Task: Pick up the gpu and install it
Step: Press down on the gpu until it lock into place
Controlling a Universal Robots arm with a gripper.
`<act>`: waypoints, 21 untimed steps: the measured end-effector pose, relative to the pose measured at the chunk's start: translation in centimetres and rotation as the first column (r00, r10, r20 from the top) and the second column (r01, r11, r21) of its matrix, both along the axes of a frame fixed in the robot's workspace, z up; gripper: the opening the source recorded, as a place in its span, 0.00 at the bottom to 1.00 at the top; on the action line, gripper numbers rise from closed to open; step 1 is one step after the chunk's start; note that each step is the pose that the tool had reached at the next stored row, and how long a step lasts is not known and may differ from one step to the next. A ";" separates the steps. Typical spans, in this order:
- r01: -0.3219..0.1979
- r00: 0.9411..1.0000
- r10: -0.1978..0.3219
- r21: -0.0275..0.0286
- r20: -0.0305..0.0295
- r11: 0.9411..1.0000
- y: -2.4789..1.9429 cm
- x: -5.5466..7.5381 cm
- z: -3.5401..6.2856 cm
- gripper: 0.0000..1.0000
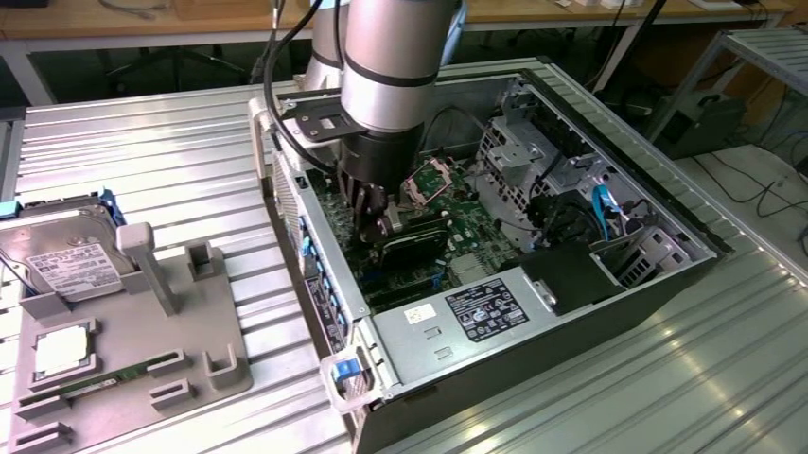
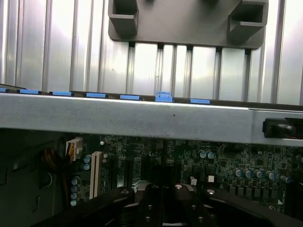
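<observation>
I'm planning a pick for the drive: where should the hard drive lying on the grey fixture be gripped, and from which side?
Likely across the two long side edges of the hard drive, coming down from above. It lies label-up on the grey fixture, so its broad faces offer no pinch. A tall post crowds one edge.

Hard drive [image 1: 70,257] (white label) on grey tray [image 1: 189,355].

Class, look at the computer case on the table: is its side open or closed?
Open. The computer case lies on its side with no panel on top, so the green circuit board and the power supply inside are in plain sight.
</observation>
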State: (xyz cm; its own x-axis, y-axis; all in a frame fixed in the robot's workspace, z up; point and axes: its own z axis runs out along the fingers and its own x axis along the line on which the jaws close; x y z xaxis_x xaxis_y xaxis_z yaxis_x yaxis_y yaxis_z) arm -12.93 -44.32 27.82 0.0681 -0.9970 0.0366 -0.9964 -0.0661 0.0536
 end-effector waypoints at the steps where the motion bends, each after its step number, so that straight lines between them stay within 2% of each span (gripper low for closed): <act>1: 0.000 1.000 0.000 0.000 0.000 1.000 0.00 0.0 0.00 0.11; 17: 0.000 1.000 0.000 -0.004 0.000 1.000 0.02 0.0 -1.10 0.11; 21: 0.000 1.000 0.000 -0.004 0.000 1.000 0.02 0.0 -1.08 0.11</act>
